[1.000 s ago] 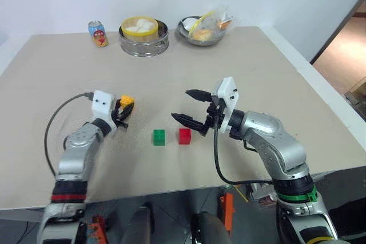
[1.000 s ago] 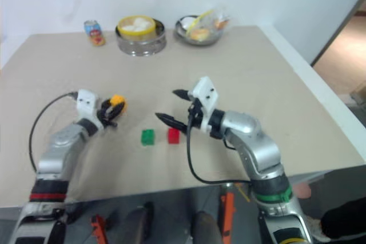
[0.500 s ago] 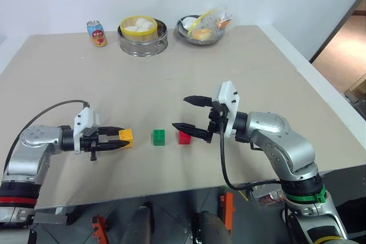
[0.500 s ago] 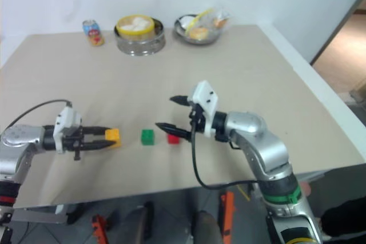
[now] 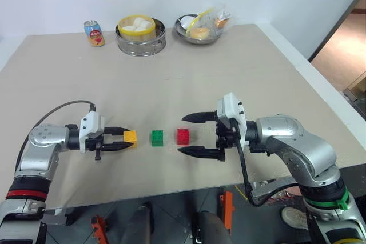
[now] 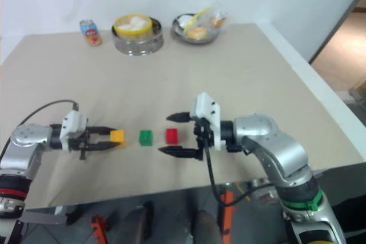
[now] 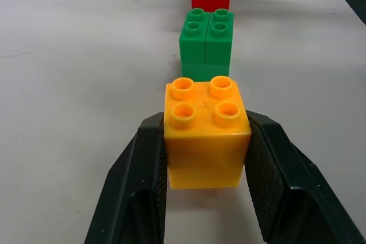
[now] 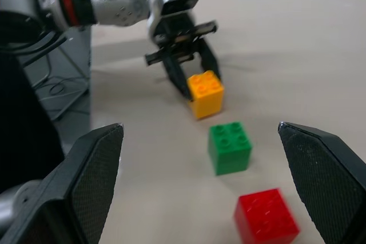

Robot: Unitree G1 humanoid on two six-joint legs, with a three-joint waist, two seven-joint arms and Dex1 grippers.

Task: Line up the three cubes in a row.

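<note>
**Row nearly done, yellow cube not released**

Small red plastic studded cube (image 5: 183, 136) and green one (image 5: 156, 138) sit on the matte beige tabletop (image 5: 229, 72), w/ the glossy yellow-orange studded cube (image 5: 130, 137) in line beside the green. Left gripper (image 5: 122, 140) is clamped on the yellow; right gripper (image 5: 191, 134) is spread wide near the red, empty. Left to do, I'd say: release, back off.

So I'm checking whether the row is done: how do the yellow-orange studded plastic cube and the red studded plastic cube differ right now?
The yellow-orange studded plastic cube sits clamped between the left gripper's black fingers; the red studded plastic cube stands free, with the right gripper open beside it. Yellow-orange is the row's left end, red its right end, the green cube between. Both rest studs-up on the tan table.
</note>
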